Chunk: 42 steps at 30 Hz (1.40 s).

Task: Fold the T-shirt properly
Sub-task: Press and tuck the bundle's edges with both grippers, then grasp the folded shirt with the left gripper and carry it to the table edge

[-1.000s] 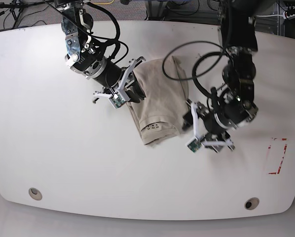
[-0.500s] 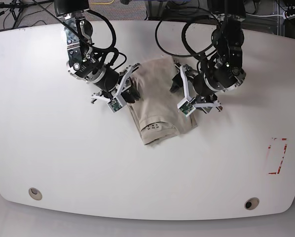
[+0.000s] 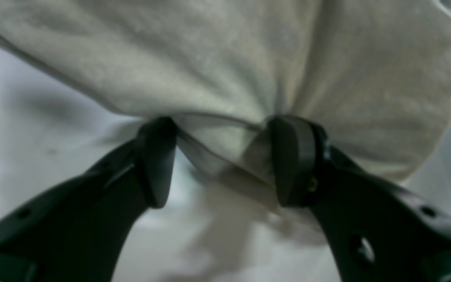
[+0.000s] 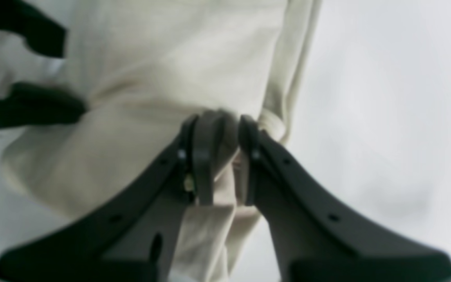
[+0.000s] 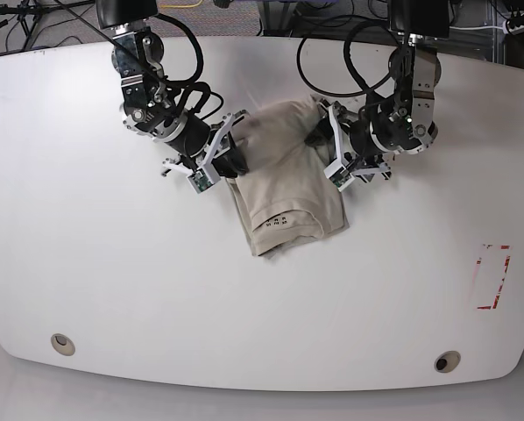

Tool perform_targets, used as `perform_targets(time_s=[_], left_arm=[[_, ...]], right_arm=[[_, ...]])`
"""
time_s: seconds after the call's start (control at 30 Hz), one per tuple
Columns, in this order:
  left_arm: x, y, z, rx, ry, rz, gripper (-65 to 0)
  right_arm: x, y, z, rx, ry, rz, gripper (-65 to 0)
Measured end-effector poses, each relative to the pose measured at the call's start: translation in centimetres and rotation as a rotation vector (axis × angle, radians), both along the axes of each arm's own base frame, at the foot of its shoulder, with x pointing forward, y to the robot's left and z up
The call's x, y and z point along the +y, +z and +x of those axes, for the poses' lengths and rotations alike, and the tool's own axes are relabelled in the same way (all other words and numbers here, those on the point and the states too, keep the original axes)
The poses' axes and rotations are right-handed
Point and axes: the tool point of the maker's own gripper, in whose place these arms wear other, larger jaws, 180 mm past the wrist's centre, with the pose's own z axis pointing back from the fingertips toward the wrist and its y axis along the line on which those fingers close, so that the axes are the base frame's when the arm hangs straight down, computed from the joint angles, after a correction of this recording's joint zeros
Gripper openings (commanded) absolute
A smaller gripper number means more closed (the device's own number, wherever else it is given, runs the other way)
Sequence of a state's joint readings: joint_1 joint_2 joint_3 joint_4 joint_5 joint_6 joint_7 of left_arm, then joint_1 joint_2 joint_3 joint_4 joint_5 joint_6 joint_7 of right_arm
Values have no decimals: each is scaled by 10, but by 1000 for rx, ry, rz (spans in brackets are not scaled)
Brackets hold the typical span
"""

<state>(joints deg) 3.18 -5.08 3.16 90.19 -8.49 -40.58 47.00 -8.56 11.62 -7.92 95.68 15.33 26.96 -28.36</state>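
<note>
While the T-shirt [image 5: 284, 180] lay part-folded as a narrow beige bundle near the middle of the white surface [image 5: 87, 263], both arms stood at its far end, one on each side. In the right wrist view the right pincer [image 4: 219, 129] was nearly closed, with a bunched fold of the shirt's edge pinched between its jaws. In the left wrist view the left pincer [image 3: 219, 156] stood partly open, its two fingertips [image 3: 157, 156] straddling a puckered edge of the cloth, one tip pressing into the fabric but nothing clamped; the picture was soft, so how many layers sat between the tips could not be told.

Judged from this, the main risk was uneven handling. If the left pincer closed on only the top layer, a lift would peel the fold open rather than carry the whole stack. If the right side pulled before the left had a grip, the bundle would likely skew or drag across the surface. The soft, wrinkled cotton could also slip from a shallow pinch, dropping one corner and leaving a crooked fold
</note>
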Motion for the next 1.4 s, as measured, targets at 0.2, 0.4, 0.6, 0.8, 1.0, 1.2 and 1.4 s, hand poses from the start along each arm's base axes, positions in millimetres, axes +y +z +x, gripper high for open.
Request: perform_targets(time_s=[0.2, 0.4, 0.6, 0.8, 1.0, 1.2, 1.4], left_arm=[[21, 6, 8, -29, 0, 59, -285], [47, 21, 17, -61, -4, 188, -285], [49, 79, 44, -210, 14, 233, -285], [33, 118, 55, -311, 39, 207, -285], [2, 128, 57, -339, 97, 64, -281], [-25, 136, 55, -400, 226, -146, -279], [-46, 107, 42, -337, 276, -226, -279]], right_arm=[[4, 8, -10, -12, 5, 9, -550], [8, 17, -15, -8, 27, -15, -550], [12, 43, -15, -74, 42, -14, -550], [4, 55, -13, -107, 17, -13, -550], [-14, 52, -10, -94, -28, -42, -550], [-19, 52, -9, -94, -45, -40, -550], [-20, 50, -12, -87, -45, -44, -550]])
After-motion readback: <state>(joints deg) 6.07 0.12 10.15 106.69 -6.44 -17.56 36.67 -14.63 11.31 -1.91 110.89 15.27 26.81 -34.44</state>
